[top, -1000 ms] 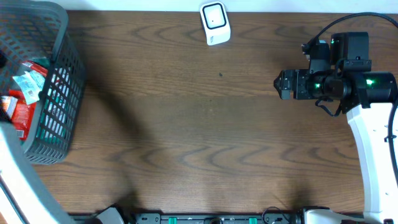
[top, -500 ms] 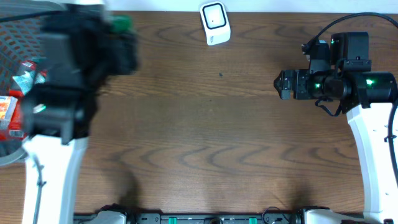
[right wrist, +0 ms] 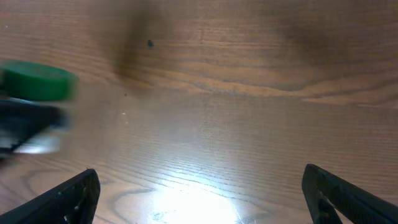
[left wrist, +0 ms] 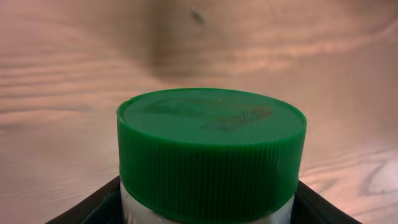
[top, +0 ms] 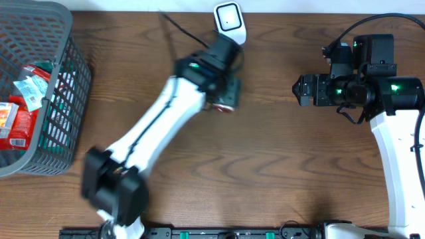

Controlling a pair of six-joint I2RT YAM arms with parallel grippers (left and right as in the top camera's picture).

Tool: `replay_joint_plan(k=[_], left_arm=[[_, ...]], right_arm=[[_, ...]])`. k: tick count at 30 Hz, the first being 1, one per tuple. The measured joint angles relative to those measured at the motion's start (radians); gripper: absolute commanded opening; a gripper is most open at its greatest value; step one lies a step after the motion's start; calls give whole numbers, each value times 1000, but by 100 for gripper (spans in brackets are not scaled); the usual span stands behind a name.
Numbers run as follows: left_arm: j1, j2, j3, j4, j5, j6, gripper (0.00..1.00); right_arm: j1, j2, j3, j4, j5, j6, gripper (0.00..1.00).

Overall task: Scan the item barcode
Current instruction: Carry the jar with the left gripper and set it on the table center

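Item is a white bottle with a green ribbed screw cap [left wrist: 210, 146], clenched in left gripper [top: 226, 101]. Left wrist view: black fingers [left wrist: 84, 206] flank the white body just under the cap at the bottom corners of the frame, cap toward the camera, wood grain behind it. Bottle is off the table, carried.

Overhead: left arm runs diagonally from the lower left of the frame to upper centre. Its gripper sits just below the white rounded barcode scanner [top: 230, 25], which is at the top edge, centre. Near the scanner but apart from it. Bottle itself is mostly hidden under the wrist there, only a blurred reddish patch shows. Cannot tell which way the barcode faces.

Right gripper [top: 300, 89] is released, jaws spread wide, nothing between them. It hangs at the right of the frame, pointing left toward centre, well apart from the bottle. Right wrist view: dark fingers [right wrist: 68, 198] at both bottom corners, bare brown wood-grain table [right wrist: 236, 124] in between, green cap blurred at the upper left edge.

Grey plastic mesh basket [top: 66, 40] is in the upper left of the overhead, holding red and teal packets [top: 26, 99], well apart from both grippers.
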Motion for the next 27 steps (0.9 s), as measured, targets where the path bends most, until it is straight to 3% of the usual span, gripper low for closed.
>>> replay_joint_plan(k=[12, 18, 27], left_arm=[[-116, 273, -3, 129, 47, -14, 49], [-111, 278, -3, 154, 47, -14, 87], [-111, 278, -3, 156, 47, -15, 96]], right_arm=[[0, 0, 0, 0, 0, 0, 99], [0, 0, 0, 0, 0, 0, 99], [0, 0, 0, 0, 0, 0, 99]])
